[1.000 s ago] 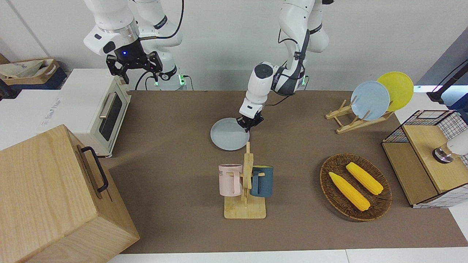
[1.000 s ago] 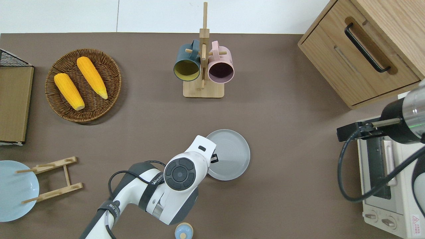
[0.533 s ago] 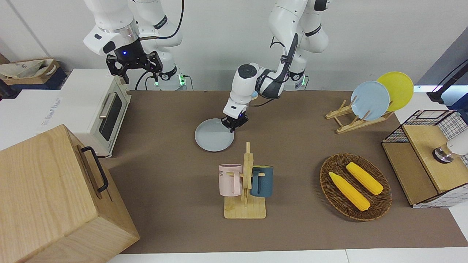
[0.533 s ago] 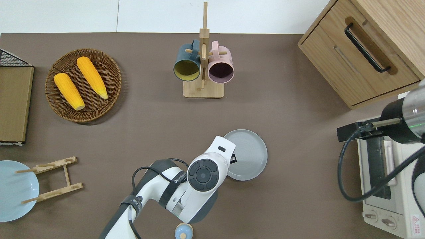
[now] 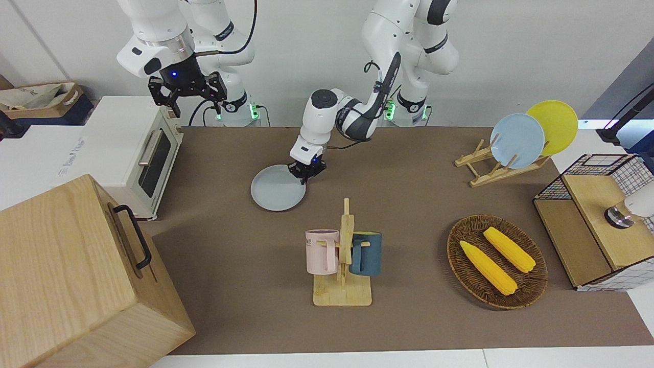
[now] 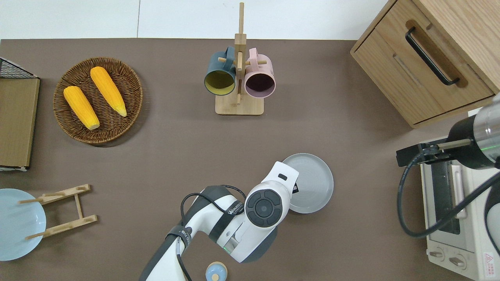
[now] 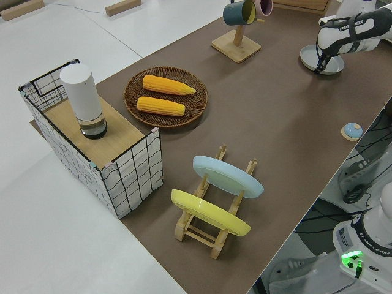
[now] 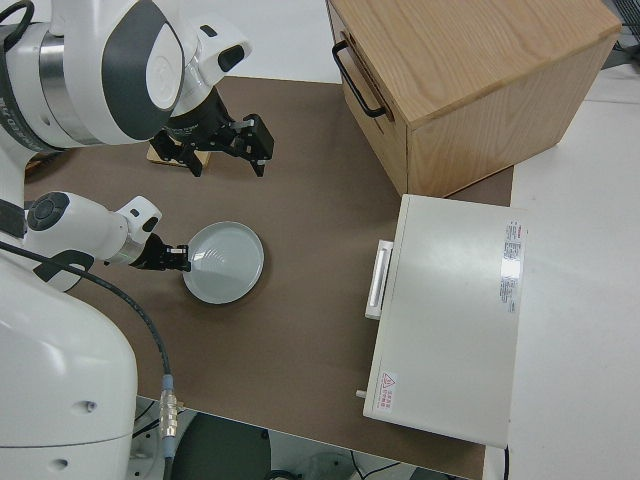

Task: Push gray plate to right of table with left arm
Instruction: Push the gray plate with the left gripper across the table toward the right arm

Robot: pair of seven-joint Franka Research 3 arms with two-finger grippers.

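Note:
The gray plate (image 5: 278,188) (image 6: 310,183) (image 8: 224,262) lies flat on the brown-topped table (image 5: 230,266), nearer to the robots than the mug rack and toward the right arm's end from the middle. My left gripper (image 5: 305,174) (image 8: 178,258) is down at table height, shut, with its fingertips against the plate's rim on the side toward the left arm's end. In the overhead view the left wrist covers that edge of the plate. The right arm is parked, its gripper (image 5: 187,97) open.
A toaster oven (image 5: 138,153) and a wooden cabinet (image 5: 76,276) stand at the right arm's end. The mug rack (image 5: 342,260) holds a pink and a blue mug. A corn basket (image 5: 496,260) and a plate rack (image 5: 516,143) sit toward the left arm's end.
The left gripper has slid toward the right arm's end of the table, and the gray plate has moved the same way ahead of it. The right arm has not moved.

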